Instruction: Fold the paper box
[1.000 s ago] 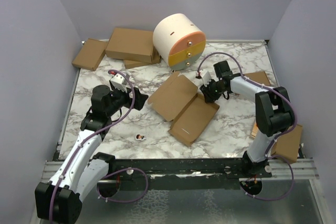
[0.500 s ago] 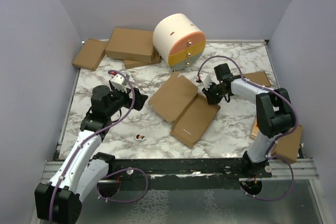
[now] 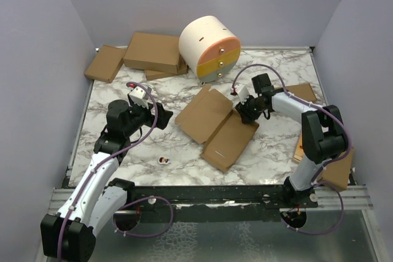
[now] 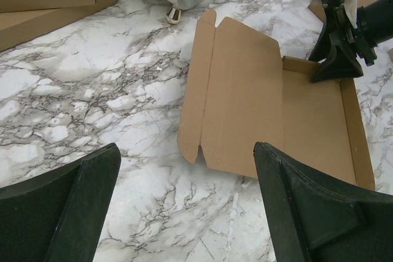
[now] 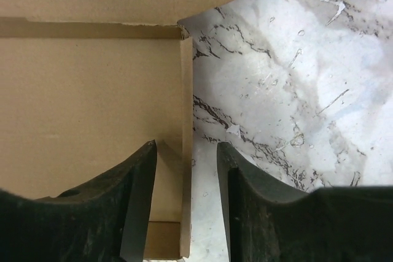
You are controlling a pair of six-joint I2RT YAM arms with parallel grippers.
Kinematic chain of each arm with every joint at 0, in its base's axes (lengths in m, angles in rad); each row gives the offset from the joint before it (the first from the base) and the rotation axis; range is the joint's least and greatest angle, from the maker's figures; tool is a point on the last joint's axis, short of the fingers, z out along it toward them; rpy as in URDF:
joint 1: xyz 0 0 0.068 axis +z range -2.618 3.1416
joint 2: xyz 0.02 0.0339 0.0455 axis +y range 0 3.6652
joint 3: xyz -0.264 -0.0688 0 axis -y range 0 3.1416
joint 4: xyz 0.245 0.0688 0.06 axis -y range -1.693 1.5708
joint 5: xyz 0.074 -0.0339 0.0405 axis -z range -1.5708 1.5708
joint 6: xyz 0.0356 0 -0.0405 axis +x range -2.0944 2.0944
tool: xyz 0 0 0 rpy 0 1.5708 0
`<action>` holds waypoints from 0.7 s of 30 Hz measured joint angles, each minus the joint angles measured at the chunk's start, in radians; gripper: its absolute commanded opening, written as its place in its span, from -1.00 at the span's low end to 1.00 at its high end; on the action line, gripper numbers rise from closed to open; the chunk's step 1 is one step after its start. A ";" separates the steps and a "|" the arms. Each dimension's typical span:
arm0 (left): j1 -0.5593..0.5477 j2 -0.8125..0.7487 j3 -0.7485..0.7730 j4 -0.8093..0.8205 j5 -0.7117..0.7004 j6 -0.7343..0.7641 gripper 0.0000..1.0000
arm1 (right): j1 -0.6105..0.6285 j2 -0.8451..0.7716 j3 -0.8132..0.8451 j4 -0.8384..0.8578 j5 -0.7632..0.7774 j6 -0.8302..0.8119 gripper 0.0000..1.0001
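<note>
Your right gripper (image 5: 186, 144) stands part-open astride the raised side wall of the paper box (image 3: 216, 128), neither finger pressing it; the box lies open in the middle of the table (image 3: 184, 151), lid panel spread toward your left arm; your left gripper (image 4: 185, 146) hangs spread wide and empty near the lid's edge

White arms (image 3: 92, 179), black grippers (image 4: 185, 146), purple cables (image 3: 253, 66)

Tiny unidentifiable speck (image 3: 163, 161); paper box (image 5: 92, 90) in the right wrist view's left half.
</note>
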 measured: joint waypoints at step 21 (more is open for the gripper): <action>0.000 0.016 -0.002 0.002 0.003 -0.010 0.85 | 0.000 -0.004 0.002 0.057 -0.011 0.036 -0.98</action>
